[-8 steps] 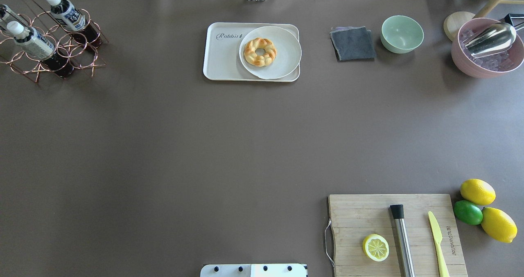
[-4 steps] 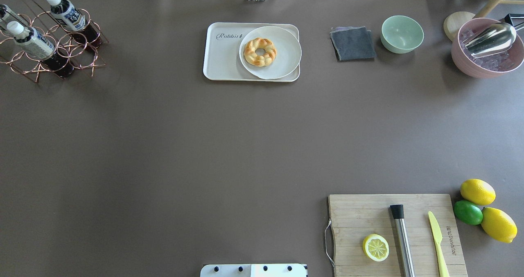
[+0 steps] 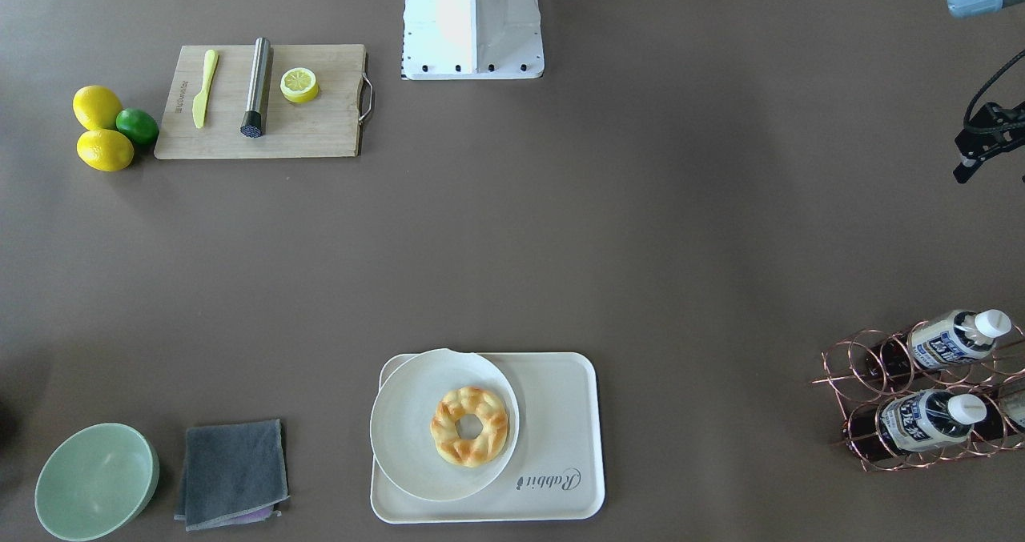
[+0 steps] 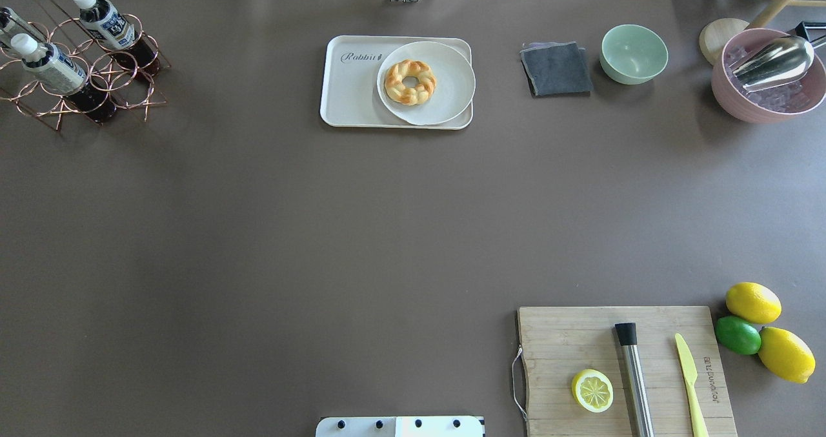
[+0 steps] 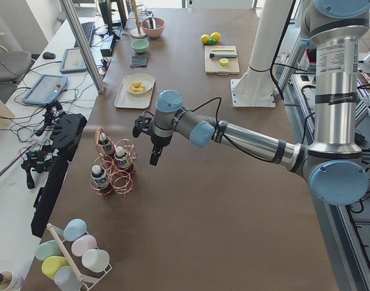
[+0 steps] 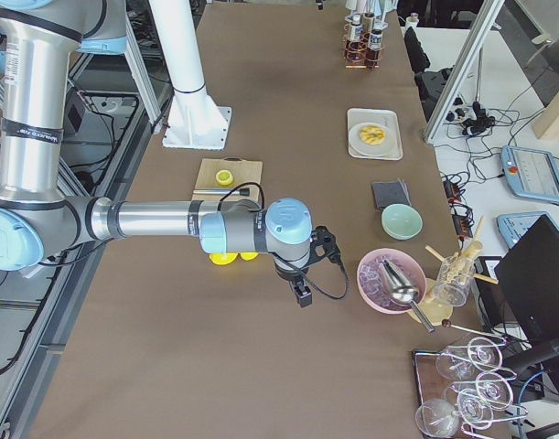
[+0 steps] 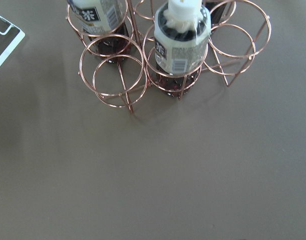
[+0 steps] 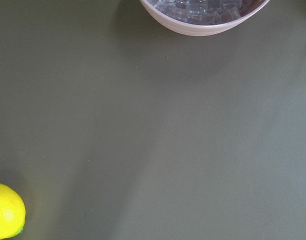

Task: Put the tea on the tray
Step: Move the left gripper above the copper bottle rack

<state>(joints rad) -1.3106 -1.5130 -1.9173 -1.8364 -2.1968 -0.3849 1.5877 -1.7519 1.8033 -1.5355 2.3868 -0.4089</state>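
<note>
No visible change, table [image 4: 258, 230] layout identical

Table cover [image 4: 258, 230]: matt brown, smooth.
Tea [image 7: 182, 47]: clear plastic bottles, glossy printed labels, white plastic caps.
Rack [image 7: 123, 85]: thin copper-coloured metal wire, shiny.
Tray [image 4: 352, 95]: cream plastic, satin-matt.
Plate [image 4: 452, 88]: white, smooth, low sheen.
Cutting board [image 4: 568, 340]: pale wood, grain visible; metal wire handle.
Cylinder tool [image 4: 635, 379]: brushed steel, black tip.
Knife [image 4: 689, 376]: yellow-green plastic.
Cloth [image 4: 556, 69]: grey fabric, matt.
Scoop [image 4: 774, 59]: polished metal, mirror-bright.
Green bowl [image 4: 634, 53]: smooth, satin.
</note>
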